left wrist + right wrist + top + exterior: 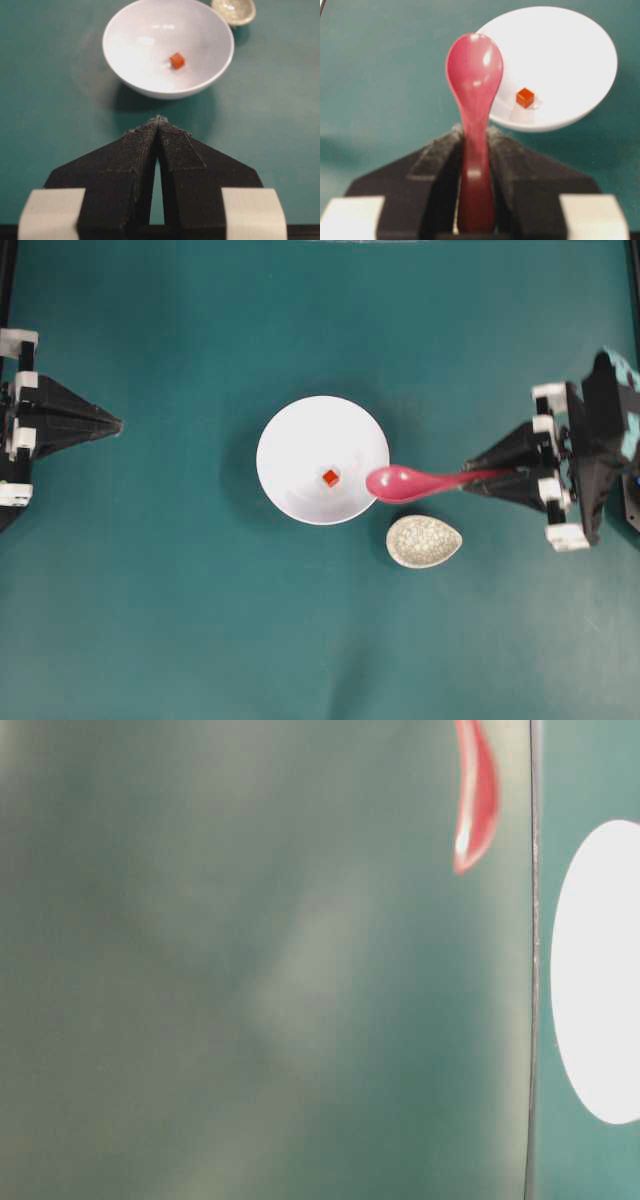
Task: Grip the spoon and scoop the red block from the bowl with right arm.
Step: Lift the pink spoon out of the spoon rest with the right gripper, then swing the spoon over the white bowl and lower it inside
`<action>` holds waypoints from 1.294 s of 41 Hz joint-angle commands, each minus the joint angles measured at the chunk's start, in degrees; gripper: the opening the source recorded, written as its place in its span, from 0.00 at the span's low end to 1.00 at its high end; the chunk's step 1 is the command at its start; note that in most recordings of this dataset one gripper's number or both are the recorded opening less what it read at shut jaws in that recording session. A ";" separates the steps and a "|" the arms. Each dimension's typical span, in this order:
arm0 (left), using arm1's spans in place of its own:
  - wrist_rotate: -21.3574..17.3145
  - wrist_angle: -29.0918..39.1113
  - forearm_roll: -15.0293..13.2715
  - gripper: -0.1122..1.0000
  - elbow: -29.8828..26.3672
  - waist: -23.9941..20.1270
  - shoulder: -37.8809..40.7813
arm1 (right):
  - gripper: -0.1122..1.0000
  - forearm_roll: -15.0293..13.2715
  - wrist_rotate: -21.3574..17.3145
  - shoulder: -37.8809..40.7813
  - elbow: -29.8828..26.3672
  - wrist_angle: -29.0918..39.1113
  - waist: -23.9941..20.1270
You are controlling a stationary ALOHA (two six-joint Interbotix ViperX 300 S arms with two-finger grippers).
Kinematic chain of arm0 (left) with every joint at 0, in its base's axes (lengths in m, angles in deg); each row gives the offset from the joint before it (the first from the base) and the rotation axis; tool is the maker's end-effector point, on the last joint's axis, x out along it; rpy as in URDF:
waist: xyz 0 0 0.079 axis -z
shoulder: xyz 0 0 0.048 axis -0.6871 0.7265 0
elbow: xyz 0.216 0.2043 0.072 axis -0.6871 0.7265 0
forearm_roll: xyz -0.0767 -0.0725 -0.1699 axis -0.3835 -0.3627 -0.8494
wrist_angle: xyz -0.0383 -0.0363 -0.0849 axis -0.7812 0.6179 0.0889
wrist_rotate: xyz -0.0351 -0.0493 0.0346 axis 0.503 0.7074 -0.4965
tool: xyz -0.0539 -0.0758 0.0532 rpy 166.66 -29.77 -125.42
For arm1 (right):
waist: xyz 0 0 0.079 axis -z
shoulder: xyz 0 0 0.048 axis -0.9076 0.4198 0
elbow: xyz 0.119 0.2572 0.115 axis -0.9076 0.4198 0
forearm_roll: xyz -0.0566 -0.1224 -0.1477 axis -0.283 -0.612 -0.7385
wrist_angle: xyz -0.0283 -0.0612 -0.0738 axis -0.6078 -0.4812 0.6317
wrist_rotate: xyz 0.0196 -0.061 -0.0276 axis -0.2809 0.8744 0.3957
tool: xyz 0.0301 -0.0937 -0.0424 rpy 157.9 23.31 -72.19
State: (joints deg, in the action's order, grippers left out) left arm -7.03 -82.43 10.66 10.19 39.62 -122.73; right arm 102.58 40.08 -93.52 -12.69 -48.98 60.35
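Overhead, the right gripper [478,477] clamps the pink spoon [415,481] by its handle. Its scoop overlaps the white bowl's [290,430] right rim; the red block [330,477] sits inside.

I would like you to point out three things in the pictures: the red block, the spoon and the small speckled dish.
red block [331,477], overhead view, on its top face.
spoon [474,67], right wrist view, on the middle of its scoop.
speckled dish [424,541], overhead view, on the middle of its inside.

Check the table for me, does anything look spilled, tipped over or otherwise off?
Nothing stands out. The bowl sits upright with the red block inside, the speckled dish is upright beside it, and the spoon is held level in the right arm's jaws.
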 commanded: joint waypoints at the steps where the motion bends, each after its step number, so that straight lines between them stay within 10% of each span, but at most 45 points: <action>1: -0.09 -0.18 0.09 0.10 -0.88 -0.26 0.53 | 0.32 -0.18 0.18 -0.09 -4.39 5.01 2.81; 53: 0.00 1.85 0.09 0.10 -0.88 -0.26 0.26 | 0.32 -3.08 -0.97 16.17 -32.34 44.12 16.00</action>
State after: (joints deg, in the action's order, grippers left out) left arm -7.03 -80.32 10.66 10.19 39.62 -122.73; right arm 99.77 39.29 -78.31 -41.87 -6.27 76.17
